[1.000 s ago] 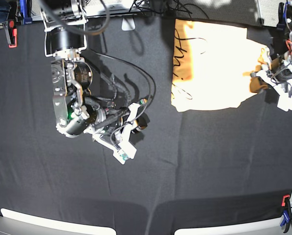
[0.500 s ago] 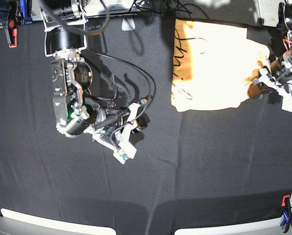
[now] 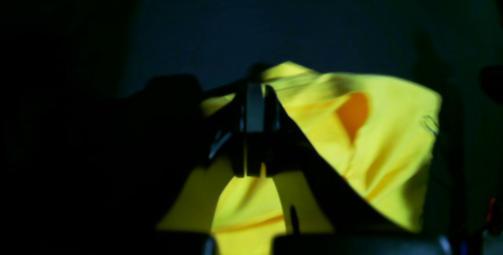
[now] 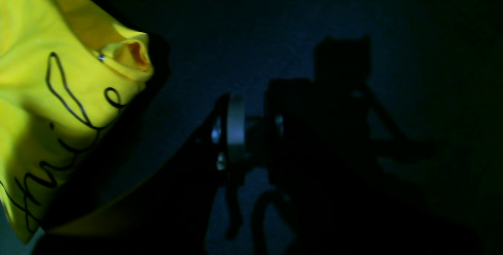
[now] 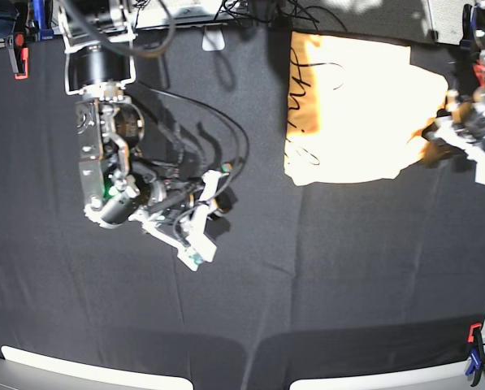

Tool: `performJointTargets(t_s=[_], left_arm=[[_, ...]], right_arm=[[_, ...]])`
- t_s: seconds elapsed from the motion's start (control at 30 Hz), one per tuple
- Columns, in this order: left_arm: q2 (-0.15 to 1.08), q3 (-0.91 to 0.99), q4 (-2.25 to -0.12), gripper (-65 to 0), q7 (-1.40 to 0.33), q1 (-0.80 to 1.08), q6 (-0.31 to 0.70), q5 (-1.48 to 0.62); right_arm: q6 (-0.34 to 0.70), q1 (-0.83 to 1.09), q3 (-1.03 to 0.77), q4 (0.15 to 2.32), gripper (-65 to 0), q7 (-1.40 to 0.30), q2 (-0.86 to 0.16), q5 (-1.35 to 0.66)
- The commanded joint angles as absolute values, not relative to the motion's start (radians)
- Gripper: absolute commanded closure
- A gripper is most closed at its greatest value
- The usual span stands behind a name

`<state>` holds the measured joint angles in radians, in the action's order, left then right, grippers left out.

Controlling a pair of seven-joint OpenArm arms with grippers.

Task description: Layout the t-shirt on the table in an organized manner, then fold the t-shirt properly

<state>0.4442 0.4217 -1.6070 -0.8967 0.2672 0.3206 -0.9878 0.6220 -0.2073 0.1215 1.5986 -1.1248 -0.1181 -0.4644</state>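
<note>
While the left gripper [image 3: 254, 129] hovers empty over the t-shirt [image 5: 348, 106] edge, jaws pressed together, the cloth looks soft and light. Right gripper [image 5: 195, 236] hangs apart, its jaws unreadable.

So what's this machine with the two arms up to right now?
It is working on a pale yellow-orange cotton t-shirt with dark scribble marks, lying bunched near the far edge of a table covered in matte black cloth. The left gripper is shut but empty above the shirt's edge, on the right side of the base view. The right gripper hangs over bare cloth away from the shirt, holding nothing. The shirt is not yet spread flat or folded.
</note>
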Motion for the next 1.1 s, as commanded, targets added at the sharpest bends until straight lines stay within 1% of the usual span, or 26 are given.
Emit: performJointTargets(t_s=[0.0, 0.07, 0.1, 0.13, 0.3, 0.47, 0.83, 0.93, 1.07], left_arm=[[0.461, 0.444, -1.62, 0.0, -0.92, 0.26, 0.328, -1.025], [0.464, 0.459, -1.62, -18.2, -0.974, 0.264, 0.328, -1.049], [0.469, 0.459, -1.62, -24.3, -0.977, 0.267, 0.328, -1.048], [0.469, 0.458, -1.62, -25.9, -0.98, 0.274, 0.328, -1.049], [0.463, 0.455, -1.609, -25.8, -0.974, 0.316, 0.328, -1.099], [0.456, 0.456, -1.578, -25.8, -0.971, 0.311, 0.328, -1.164], [0.337, 0.46, -1.563, -25.8, -1.014, 0.217, 0.329, -1.169], [0.335, 0.493, -1.563, -25.8, -1.018, 0.198, 0.329, -1.159], [0.34, 0.595, -1.563, -25.8, -1.021, 0.18, 0.329, -1.169]], right_arm=[[0.63, -0.229, 0.117, 1.616, -8.5, -1.112, -0.123, -0.479], [0.63, -0.23, 0.117, 1.616, -8.5, -1.111, -0.126, -0.479], [0.63, -0.23, 0.117, 1.616, -8.5, -1.11, -0.127, -0.479], [0.63, -0.23, 0.117, 1.616, -8.5, -1.108, -0.128, -0.479], [0.63, -0.23, 0.117, 1.616, -8.5, -1.105, -0.128, -0.479], [0.63, -0.23, 0.117, 1.616, -8.5, -1.103, -0.128, -0.479], [0.63, -0.229, 0.117, 1.616, -8.5, -1.104, -0.128, -0.479], [0.63, -0.229, 0.117, 1.616, -8.5, -1.104, -0.127, -0.479], [0.63, -0.229, 0.117, 1.616, -8.5, -1.104, -0.127, -0.48]])
